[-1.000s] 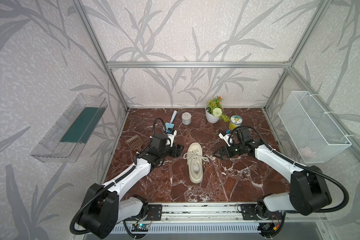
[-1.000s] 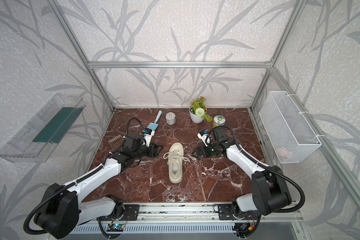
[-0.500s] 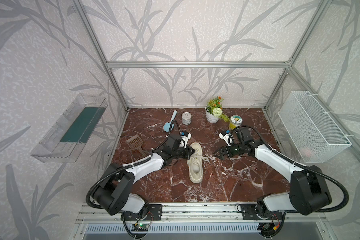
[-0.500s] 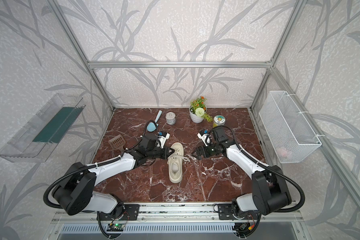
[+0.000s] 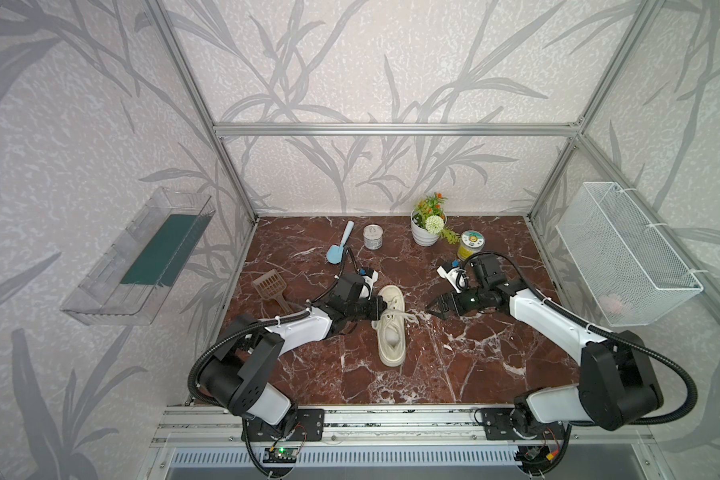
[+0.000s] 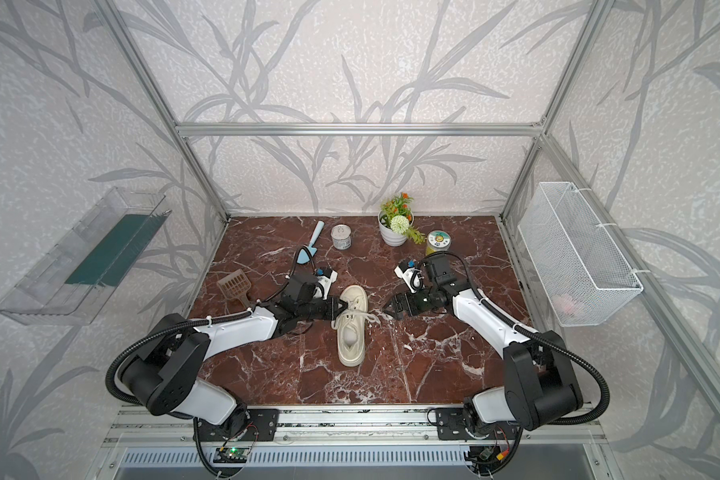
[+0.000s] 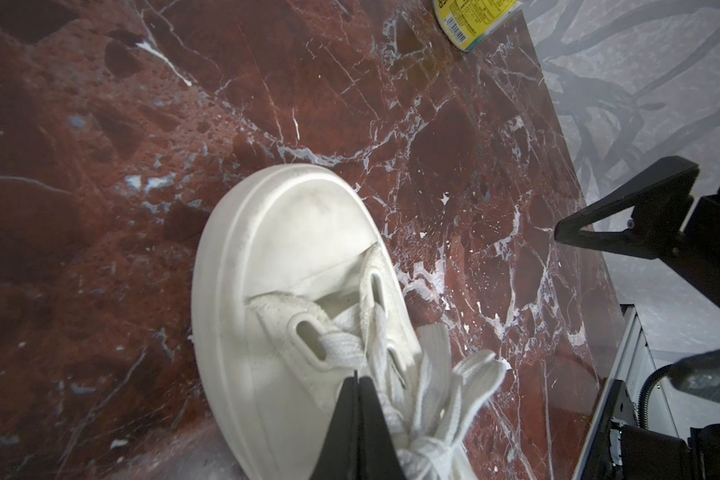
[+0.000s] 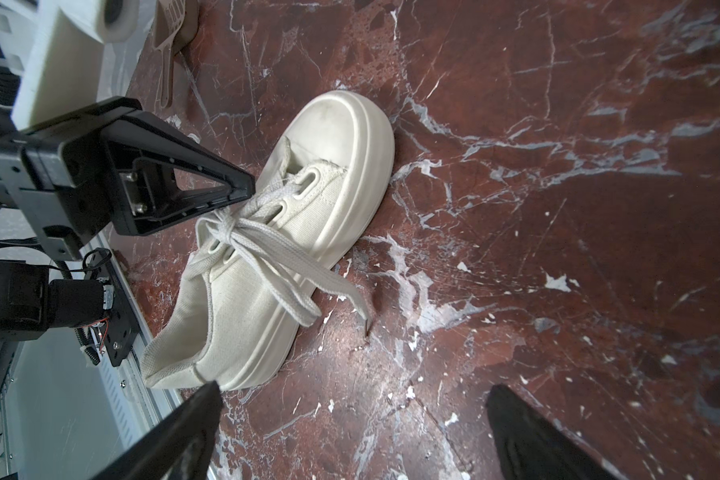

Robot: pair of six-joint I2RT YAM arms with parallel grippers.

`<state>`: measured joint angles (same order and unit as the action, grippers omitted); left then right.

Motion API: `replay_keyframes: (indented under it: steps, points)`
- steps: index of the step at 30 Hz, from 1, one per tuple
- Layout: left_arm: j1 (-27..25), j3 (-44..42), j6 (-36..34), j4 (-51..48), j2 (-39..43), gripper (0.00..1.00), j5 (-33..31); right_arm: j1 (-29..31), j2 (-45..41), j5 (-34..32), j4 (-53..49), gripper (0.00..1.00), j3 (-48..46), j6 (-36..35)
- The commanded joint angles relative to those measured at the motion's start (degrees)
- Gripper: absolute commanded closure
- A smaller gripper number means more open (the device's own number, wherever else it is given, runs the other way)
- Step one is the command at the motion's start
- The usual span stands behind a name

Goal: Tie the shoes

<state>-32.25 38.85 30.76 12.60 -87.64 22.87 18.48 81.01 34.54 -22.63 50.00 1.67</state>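
**Left pincer clenched at the laces, right pincer spread wide beside the shoe**

I see the shoe [image 5: 391, 336] [image 6: 349, 338] upright on its thick sole near the middle of the red marble tabletop [image 5: 474, 374]. Its toe points to the back wall and its heel to the rail at the front. The laces [image 8: 267, 245] cross in one bunch over the tongue. Their flat loose ends drape over the side of the sole that faces the right arm, and one tip reaches the tabletop.

My left pincer [image 5: 381, 309] [image 6: 344, 306] comes in from the left with its jaws pressed together. In the left wrist view the closed tip [image 7: 356, 380] sits right at the lace strands beside the front eyelets. From the right wrist view that tip [image 8: 246, 187] lies against a strand of lace. I cannot tell whether a lace is caught between the jaws.

My right pincer [image 5: 431, 309] [image 6: 387, 309] is released, jaws spread wide, low over the tabletop. It is on the right of the shoe, near it but apart from it and from the lace ends. In its own wrist view the two dark fingers [image 8: 184, 432] frame bare marble, with the heel of the shoe just past one of them.

Along the back stand a blue scoop [image 5: 338, 248], a small can [image 5: 373, 237], a potted plant [image 5: 427, 226] and a yellow jar [image 5: 469, 245], all well apart from the shoe.
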Motion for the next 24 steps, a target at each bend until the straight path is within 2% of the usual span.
replay_keyframes:
  steps: [1,7,12,14,18,20,21,22,24]
  points:
    - [-0.1,-0.9,0.8,1.4,-0.3,1.0,-1.5,0.1,0.2,0.7,-1.4,0.01,1.1,-0.8]
    - [-0.1,-0.4,-0.6,0.9,2.0,1.0,-1.6,0.1,0.0,0.7,-1.8,0.01,1.3,-1.0]
    - [0.3,-0.2,-4.3,-2.7,7.9,1.0,-6.2,0.0,-0.3,-0.4,-0.9,0.01,0.8,-0.8]
    - [1.2,-0.6,-6.2,-3.4,11.0,0.86,-7.7,-0.1,-0.9,-1.3,0.2,0.01,0.3,-0.1]
    - [5.4,0.5,-11.4,-8.7,16.4,0.5,-9.3,-0.2,-3.1,-6.0,3.3,0.01,-1.3,1.5]
    - [9.0,0.9,-13.6,-10.9,18.5,0.3,-9.2,-0.4,-4.2,-10.7,4.6,0.01,-2.2,2.0]
    - [10.8,0.8,-14.4,-11.2,19.2,0.08,-9.2,-0.5,-4.9,-13.2,5.3,0.01,-2.8,2.5]
    - [13.0,0.4,-15.3,-11.2,20.2,0.01,-9.3,-0.7,-5.7,-16.6,6.5,0.01,-3.6,3.2]
    - [16.6,-0.5,-17.1,-10.8,21.6,0.01,-10.9,-1.1,-7.5,-23.6,9.0,0.01,-5.8,5.1]
